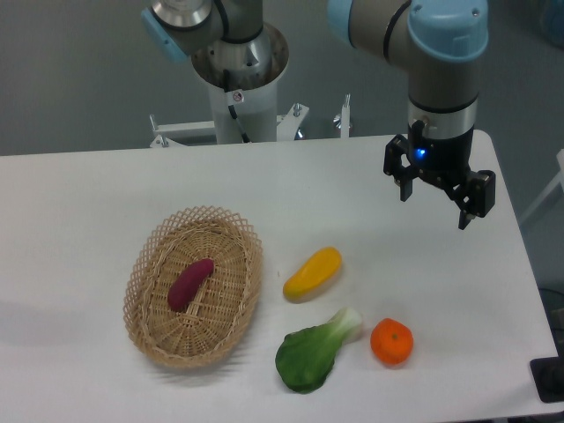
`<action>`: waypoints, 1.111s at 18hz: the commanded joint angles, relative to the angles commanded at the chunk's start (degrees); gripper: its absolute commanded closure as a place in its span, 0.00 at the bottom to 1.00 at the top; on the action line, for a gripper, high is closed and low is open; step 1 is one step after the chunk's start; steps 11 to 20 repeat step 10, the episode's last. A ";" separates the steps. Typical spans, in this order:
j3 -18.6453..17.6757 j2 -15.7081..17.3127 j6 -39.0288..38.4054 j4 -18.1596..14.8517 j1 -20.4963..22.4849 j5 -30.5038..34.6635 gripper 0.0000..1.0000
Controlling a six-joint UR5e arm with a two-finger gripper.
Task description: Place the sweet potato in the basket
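The reddish-purple sweet potato [190,284] lies inside the tan wicker basket [145,322] at the left of the table, slanted along its floor. My gripper [434,209] hangs open and empty over the right part of the table, far from the basket, its two dark fingers spread apart.
A yellow squash [312,273] lies right of the basket. A green leafy vegetable [313,352] and a round orange fruit [391,342] sit near the front edge. The arm's white base [240,84] stands behind the table's far edge.
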 joint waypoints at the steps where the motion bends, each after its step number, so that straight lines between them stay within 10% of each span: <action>1: -0.17 0.00 0.00 0.00 0.00 -0.17 0.00; 20: -0.62 0.09 -0.70 0.53 -0.09 -0.44 0.00</action>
